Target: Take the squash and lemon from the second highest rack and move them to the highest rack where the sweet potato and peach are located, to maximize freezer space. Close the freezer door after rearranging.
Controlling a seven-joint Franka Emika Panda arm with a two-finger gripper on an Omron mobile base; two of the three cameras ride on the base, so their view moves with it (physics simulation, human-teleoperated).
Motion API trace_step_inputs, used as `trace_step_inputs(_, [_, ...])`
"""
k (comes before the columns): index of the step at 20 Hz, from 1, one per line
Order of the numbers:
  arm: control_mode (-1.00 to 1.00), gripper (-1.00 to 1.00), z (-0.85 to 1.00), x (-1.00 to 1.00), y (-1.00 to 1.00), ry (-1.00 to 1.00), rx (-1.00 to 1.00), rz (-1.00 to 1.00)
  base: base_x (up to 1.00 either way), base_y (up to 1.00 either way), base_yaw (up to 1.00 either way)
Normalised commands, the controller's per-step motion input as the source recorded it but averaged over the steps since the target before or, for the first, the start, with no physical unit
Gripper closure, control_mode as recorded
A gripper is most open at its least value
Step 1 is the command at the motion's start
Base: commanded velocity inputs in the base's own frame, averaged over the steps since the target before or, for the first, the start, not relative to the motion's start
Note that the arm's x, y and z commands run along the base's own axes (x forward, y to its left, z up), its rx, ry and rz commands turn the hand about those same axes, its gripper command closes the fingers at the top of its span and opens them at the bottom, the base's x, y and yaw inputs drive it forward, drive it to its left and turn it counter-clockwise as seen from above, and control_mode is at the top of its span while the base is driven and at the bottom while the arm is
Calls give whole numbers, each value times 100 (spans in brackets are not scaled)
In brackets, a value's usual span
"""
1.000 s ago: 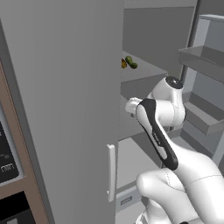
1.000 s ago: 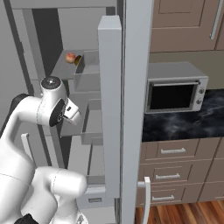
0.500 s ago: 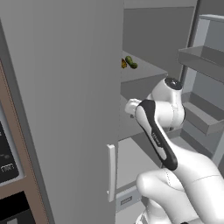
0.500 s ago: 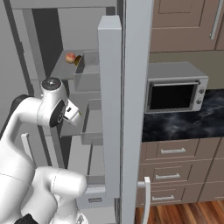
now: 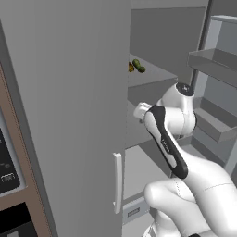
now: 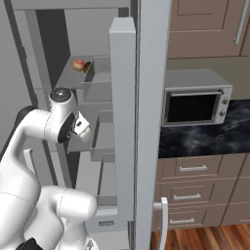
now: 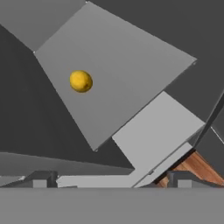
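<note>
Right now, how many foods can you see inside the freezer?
4: peach and sweet potato with squash on the highest rack, lemon on a lower rack. More may be hidden.

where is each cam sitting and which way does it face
Left base view: behind the arm's left, facing the open freezer; arm lower right, squash on a rack.
Right base view: behind the arm's right, facing freezer door and microwave; arm lower left, peach on top rack.
Hand view: on the hand, facing a rack with the lemon; fingertips low.
Both base views share arm and freezer.
</note>
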Motion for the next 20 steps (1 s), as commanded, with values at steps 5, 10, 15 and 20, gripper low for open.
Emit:
trace_step_inputs(5, [-100,-100,-3,8,-7,0,14,-12,0,0,0])
trace_step_inputs(10, [-100,-100,-21,13,-21,0,26,0,0,0,0])
trace_step_inputs(15, [-100,-100,-11,27,2,0,7,0,0,0,0])
trace_step_inputs(20, [-100,-100,-8,32,14,0,12,0,0,0,0])
